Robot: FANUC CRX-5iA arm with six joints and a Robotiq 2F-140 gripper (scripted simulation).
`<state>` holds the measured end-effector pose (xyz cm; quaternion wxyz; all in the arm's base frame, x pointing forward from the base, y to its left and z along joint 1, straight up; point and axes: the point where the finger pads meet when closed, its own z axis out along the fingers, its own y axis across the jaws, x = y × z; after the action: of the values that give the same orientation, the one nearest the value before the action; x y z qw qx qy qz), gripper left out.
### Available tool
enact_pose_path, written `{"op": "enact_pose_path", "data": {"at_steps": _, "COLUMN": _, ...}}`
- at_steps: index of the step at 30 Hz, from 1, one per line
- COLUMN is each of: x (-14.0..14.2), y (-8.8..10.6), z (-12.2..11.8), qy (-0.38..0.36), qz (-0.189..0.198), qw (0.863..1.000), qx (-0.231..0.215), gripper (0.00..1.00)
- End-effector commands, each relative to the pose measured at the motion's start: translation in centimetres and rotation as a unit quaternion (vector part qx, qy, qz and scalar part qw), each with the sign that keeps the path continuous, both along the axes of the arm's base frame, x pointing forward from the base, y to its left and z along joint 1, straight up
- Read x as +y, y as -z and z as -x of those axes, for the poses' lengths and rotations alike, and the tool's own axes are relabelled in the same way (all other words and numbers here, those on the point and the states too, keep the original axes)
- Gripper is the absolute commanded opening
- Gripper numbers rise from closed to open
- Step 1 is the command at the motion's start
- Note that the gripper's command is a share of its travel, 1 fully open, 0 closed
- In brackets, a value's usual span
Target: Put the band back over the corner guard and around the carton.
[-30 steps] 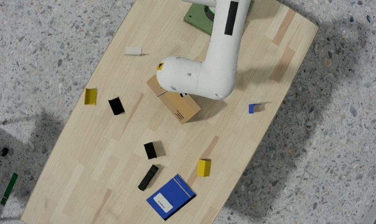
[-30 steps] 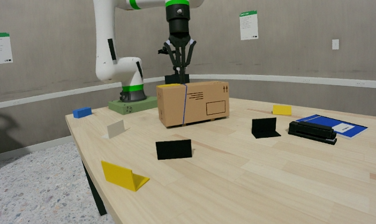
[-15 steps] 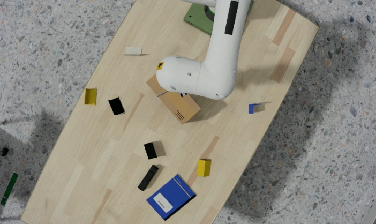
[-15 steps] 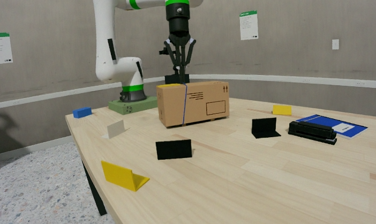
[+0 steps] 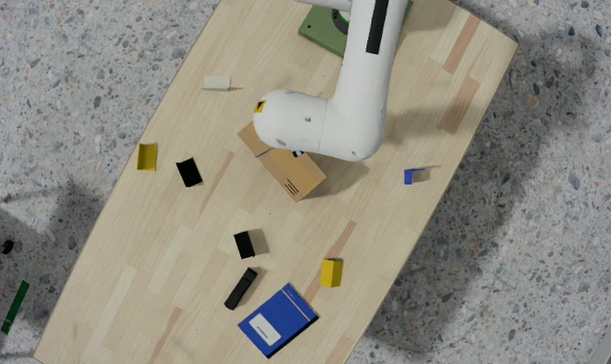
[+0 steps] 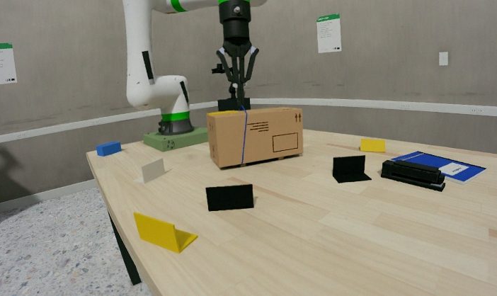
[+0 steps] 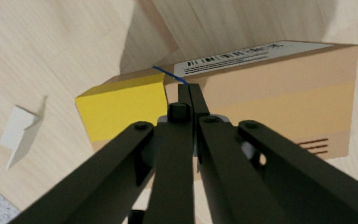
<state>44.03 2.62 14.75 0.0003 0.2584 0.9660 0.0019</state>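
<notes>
The brown carton (image 5: pixel 283 165) (image 6: pixel 255 134) (image 7: pixel 280 100) sits level on the table near the robot base. A yellow corner guard (image 7: pixel 122 105) (image 6: pixel 221 112) lies on its top left end edge. The thin blue band (image 6: pixel 244 136) (image 7: pixel 169 75) (image 5: pixel 262 151) runs round the carton just beside the guard, not over it. My gripper (image 6: pixel 240 104) (image 7: pixel 187 99) points straight down onto the carton's top at the band. Its fingers are shut together on the band, which comes out at the fingertips. The arm's elbow hides the gripper in the overhead view.
Loose angle pieces stand on the table: yellow ones (image 5: pixel 146 156) (image 5: pixel 331 272), black ones (image 5: pixel 189 171) (image 5: pixel 244 244), a white one (image 5: pixel 216 83). A blue block (image 5: pixel 412 175), a black stapler (image 5: pixel 240 287) and a blue notebook (image 5: pixel 277 319) also lie there. The green robot base (image 6: pixel 175 139) is behind the carton.
</notes>
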Motion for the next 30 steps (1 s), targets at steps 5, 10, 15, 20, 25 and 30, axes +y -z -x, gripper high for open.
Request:
{"op": "enact_pose_path", "data": {"at_steps": 5, "x": -0.01, "y": -0.10, "z": -0.06, "qy": 0.000, "qz": 0.000, "qw": 1.000, "qx": -0.001, "gripper": 0.10}}
{"op": "enact_pose_path", "data": {"at_steps": 10, "x": -0.01, "y": -0.10, "z": -0.06, "qy": 0.000, "qz": 0.000, "qw": 1.000, "qx": -0.001, "gripper": 0.10}}
{"op": "enact_pose_path", "data": {"at_steps": 15, "x": -0.01, "y": -0.10, "z": -0.05, "qy": 0.000, "qz": 0.000, "qw": 1.000, "qx": -0.001, "gripper": 0.10}}
{"op": "enact_pose_path", "data": {"at_steps": 20, "x": 0.03, "y": -0.10, "z": 0.06, "qy": 0.000, "qz": 0.000, "qw": 1.000, "qx": -0.001, "gripper": 0.10}}
{"op": "enact_pose_path", "data": {"at_steps": 25, "x": 0.13, "y": -0.10, "z": 0.35, "qy": 0.000, "qz": 0.000, "qw": 1.000, "qx": -0.001, "gripper": 0.10}}
{"op": "enact_pose_path", "data": {"at_steps": 30, "x": 0.25, "y": -0.10, "z": 0.71, "qy": 0.000, "qz": 0.000, "qw": 1.000, "qx": -0.001, "gripper": 0.10}}
